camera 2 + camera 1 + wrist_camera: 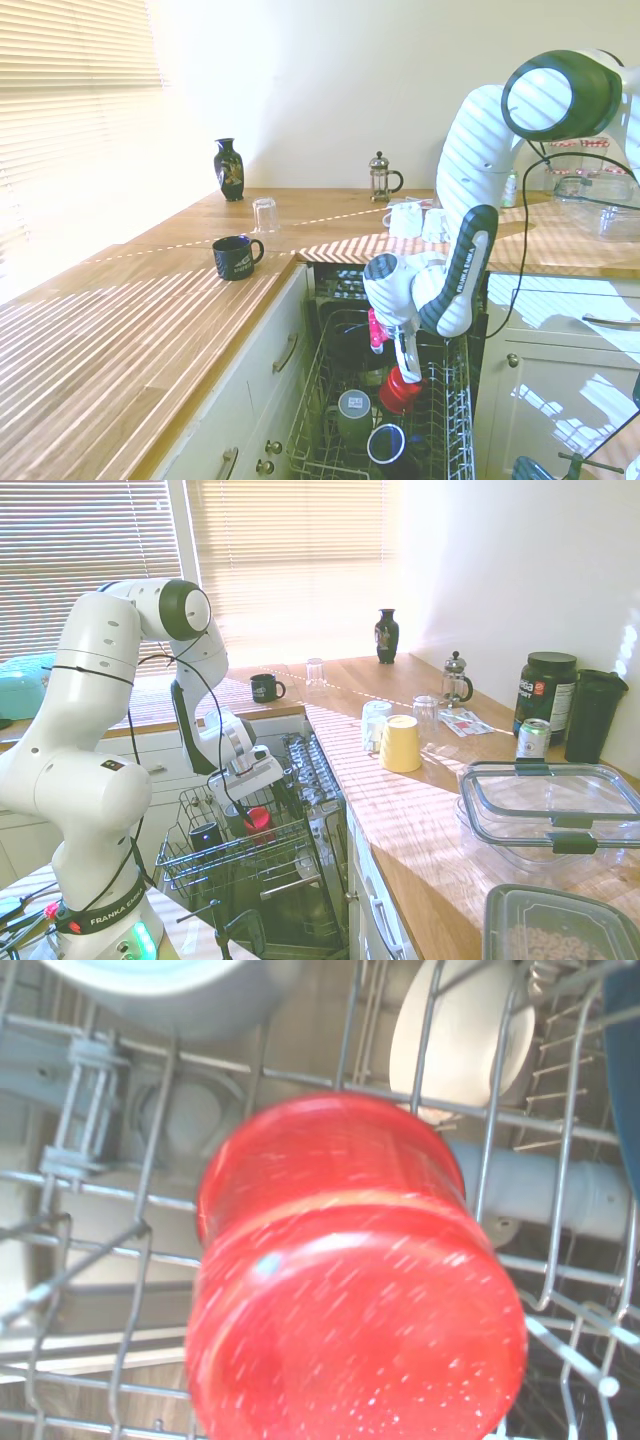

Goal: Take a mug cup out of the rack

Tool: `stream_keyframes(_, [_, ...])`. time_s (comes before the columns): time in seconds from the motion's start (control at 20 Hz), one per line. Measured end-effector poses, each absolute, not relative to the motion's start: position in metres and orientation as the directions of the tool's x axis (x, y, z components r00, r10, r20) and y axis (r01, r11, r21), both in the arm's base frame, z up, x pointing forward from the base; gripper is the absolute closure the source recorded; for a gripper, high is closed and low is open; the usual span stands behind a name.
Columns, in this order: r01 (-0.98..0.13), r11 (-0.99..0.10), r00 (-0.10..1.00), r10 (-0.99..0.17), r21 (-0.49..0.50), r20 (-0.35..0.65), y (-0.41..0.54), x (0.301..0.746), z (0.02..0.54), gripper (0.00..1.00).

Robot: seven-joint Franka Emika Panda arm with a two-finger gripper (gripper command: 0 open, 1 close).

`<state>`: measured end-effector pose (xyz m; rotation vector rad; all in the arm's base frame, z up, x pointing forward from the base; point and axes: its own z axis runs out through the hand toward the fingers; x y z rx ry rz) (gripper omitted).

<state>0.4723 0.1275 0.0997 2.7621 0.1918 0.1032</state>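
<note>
The bright pink-red mug cup [259, 822] [400, 390] rests tilted in the grey wire rack [225, 865] [445, 420], the pulled-out dishwasher basket. My gripper [251, 803] [407, 366] comes down on it from above and is open. In the wrist view the mug cup [350, 1280] fills the middle, blurred, with rack wires [150, 1160] and a pale plate [460, 1040] behind it.
A dark navy mug and a pale green cup stand in the rack beside the red one. On the wooden counter [400, 810] are a dark mug [266, 688], a glass [316, 672], a vase [387, 635], a pale yellow cup [401, 743], a French press [456, 678] and plastic containers [550, 805].
</note>
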Motion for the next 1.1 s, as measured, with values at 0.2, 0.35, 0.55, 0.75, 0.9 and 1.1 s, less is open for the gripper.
stream_keyframes(0.2, [0.116, -0.923, 0.989, 0.141, 0.366, 0.044, 0.124, 0.472, 0.097, 0.00])
stream_keyframes(0.35, [0.104, -0.925, 0.990, 0.131, 0.365, 0.050, 0.120, 0.474, 0.097, 0.00])
stream_keyframes(0.55, [0.089, -0.930, 0.991, 0.117, 0.357, 0.058, 0.114, 0.476, 0.098, 0.00])
stream_keyframes(0.75, [0.096, -0.932, 0.992, 0.120, 0.350, 0.047, 0.108, 0.472, 0.097, 0.00])
stream_keyframes(0.9, [0.123, -0.933, 0.990, 0.137, 0.339, 0.017, 0.101, 0.457, 0.091, 0.00])
stream_keyframes(1.1, [0.145, -0.935, 0.987, 0.158, 0.325, 0.014, 0.103, 0.454, 0.091, 0.00])
